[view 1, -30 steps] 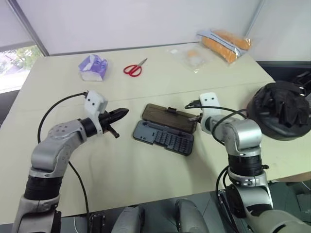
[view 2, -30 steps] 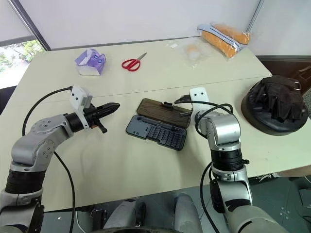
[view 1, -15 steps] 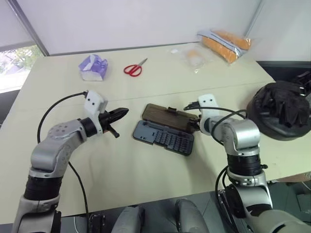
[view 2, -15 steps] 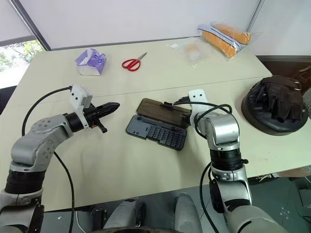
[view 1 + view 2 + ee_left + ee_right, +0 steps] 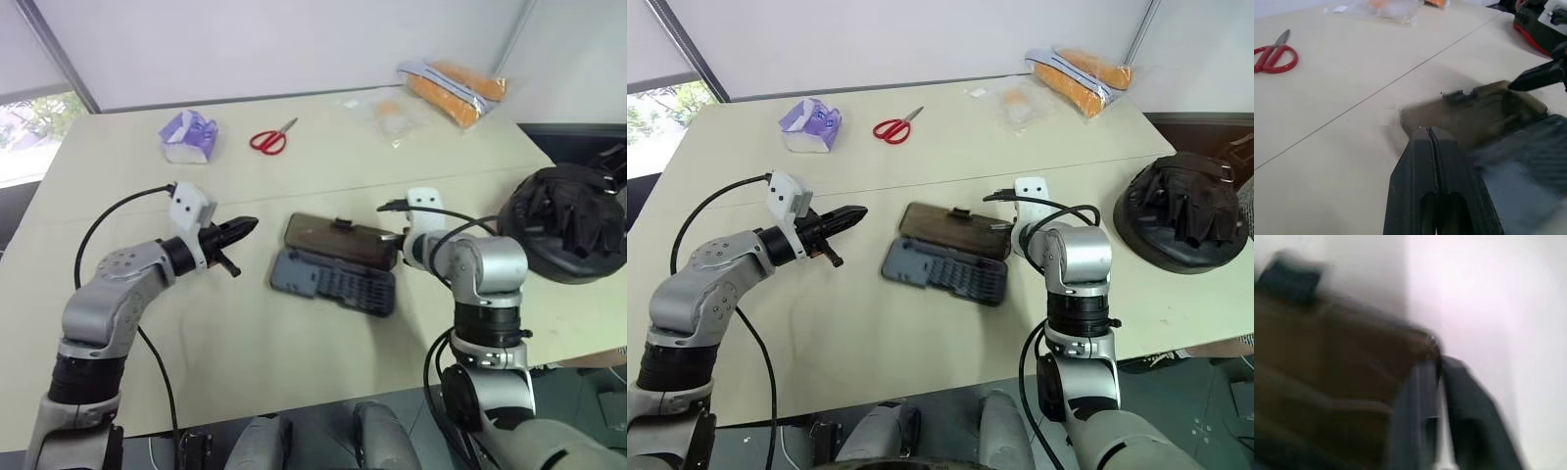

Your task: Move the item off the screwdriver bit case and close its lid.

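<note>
Fingers of the left gripper [image 5: 245,228] are pressed together into a closed point, hovering above the table [image 5: 118,196] just left of the screwdriver bit case [image 5: 333,279] and apart from it, aimed toward its left end. Behind the arm, near the far edge, sit a crumpled purple-and-white packet [image 5: 188,135] and a pair of red-handled scissors [image 5: 268,139]. At the middle lies the dark grey case, its rows of small bits visible in the tray; the lid [image 5: 338,240] is a smoky-brown translucent panel folded open about flat on the table along the case's far side, its small black latch at the top edge. The right gripper [image 5: 400,236] has its fingers drawn together, their tip at the right end of the lid; whether it touches the panel cannot be told. Farther back on the right, a clear plastic bag [image 5: 387,113] and an orange plastic-wrapped package [image 5: 456,88] rest by the far corner. The item [image 5: 568,223], a bulky black fabric bag, lies well to the right of the case at the table's right edge, clear of both grippers. The tabletop is pale beige with a seam running across it; a white wall and a window at the left stand behind.
</note>
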